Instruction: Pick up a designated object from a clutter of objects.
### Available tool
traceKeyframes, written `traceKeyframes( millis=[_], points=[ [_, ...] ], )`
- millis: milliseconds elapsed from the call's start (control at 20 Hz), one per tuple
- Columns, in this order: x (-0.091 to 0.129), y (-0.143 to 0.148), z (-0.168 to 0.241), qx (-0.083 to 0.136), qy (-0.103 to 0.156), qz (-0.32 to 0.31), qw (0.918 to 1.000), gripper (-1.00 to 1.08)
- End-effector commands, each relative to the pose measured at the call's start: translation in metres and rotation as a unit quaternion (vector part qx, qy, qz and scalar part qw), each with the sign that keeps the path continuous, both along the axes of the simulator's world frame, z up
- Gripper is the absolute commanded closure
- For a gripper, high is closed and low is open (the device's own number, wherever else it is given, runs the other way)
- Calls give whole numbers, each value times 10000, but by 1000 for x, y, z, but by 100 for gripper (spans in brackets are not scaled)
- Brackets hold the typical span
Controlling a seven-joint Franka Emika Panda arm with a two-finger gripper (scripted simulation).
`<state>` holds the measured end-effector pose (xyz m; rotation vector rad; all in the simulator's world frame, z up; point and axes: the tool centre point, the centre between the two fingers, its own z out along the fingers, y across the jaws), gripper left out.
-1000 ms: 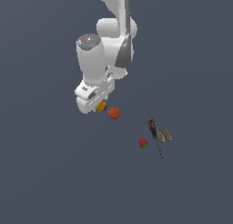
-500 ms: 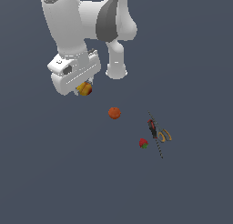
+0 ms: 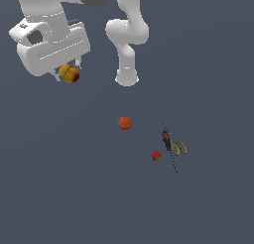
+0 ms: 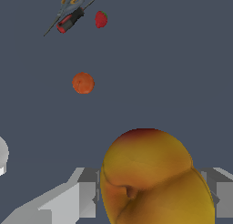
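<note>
over the last second the gripper (image 3: 70, 73) has risen off the surface, carrying the yellow-red object (image 3: 69, 73) clamped between its fingers (image 4: 77, 198), and has swung toward the exterior view's left. the object was just beside the orange ball (image 3: 124, 123) before; now it hangs well apart from it, high above.

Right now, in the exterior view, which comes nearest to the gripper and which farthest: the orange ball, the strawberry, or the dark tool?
From the gripper, shut on the yellow-red object:
1. Orange ball, mid-scene.
2. Strawberry, lower, further right.
3. Dark tool, just beyond the strawberry, farthest right.
</note>
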<state>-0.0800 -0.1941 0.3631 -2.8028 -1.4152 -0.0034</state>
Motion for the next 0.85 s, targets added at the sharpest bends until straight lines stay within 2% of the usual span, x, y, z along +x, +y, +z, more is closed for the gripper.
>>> traceKeyframes(
  millis=[0, 400, 800],
  points=[
    [-2, -12, 20, -4, 3, 3, 10000, 108],
    [-3, -37, 59, -11, 5, 3, 10000, 108],
    [-2, -44, 69, -14, 6, 4, 10000, 108]
  ],
)
